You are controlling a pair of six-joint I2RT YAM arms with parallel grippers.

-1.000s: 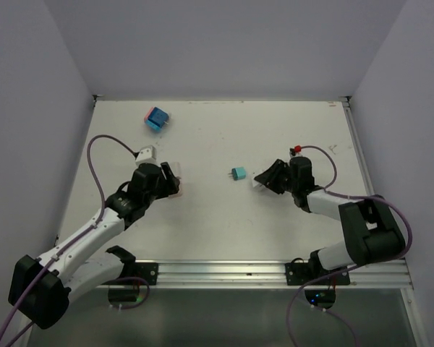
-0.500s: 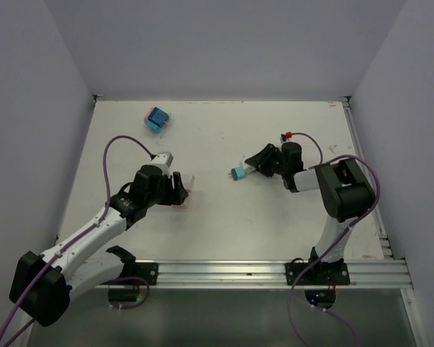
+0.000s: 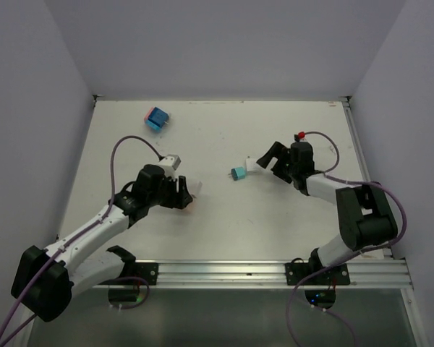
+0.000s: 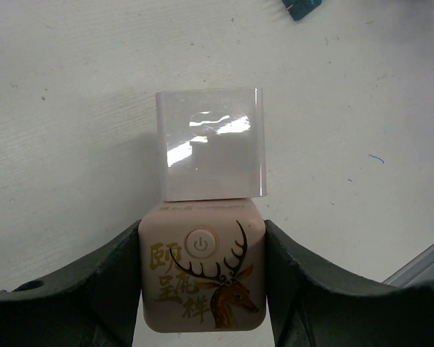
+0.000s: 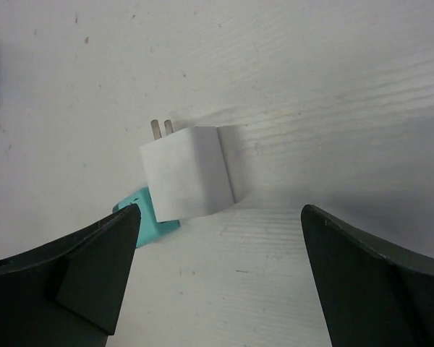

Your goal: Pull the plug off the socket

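the deer-printed socket (image 4: pixel 200 289) sits clamped between the two fingers of the left tool (image 4: pixel 201 231), which presses on its two side faces. a glossy white block (image 4: pixel 211 144) is butted flush against the socket's face that points away from the left wrist. it looks like a plug seated in the socket, though no prongs show. socket and block form one line running straight out from the left tool, so any pull would have to go along that line, away from the socket. well apart from the socket, toward the right arm, a second white plug (image 5: pixel 188 173) lies flat on the table (image 3: pixel 275 224) with its two prongs bare. the right tool (image 5: pixel 218 213) hangs over it with fingers spread wide, touching nothing. a teal block (image 3: pixel 238 173) lies against that plug on the side nearer the socket. far beyond the socket, near the back edge, rests a blue and pink cube (image 3: pixel 157 118). the left arm alone is at the socket. the right tool would have to cross over to reach the block.
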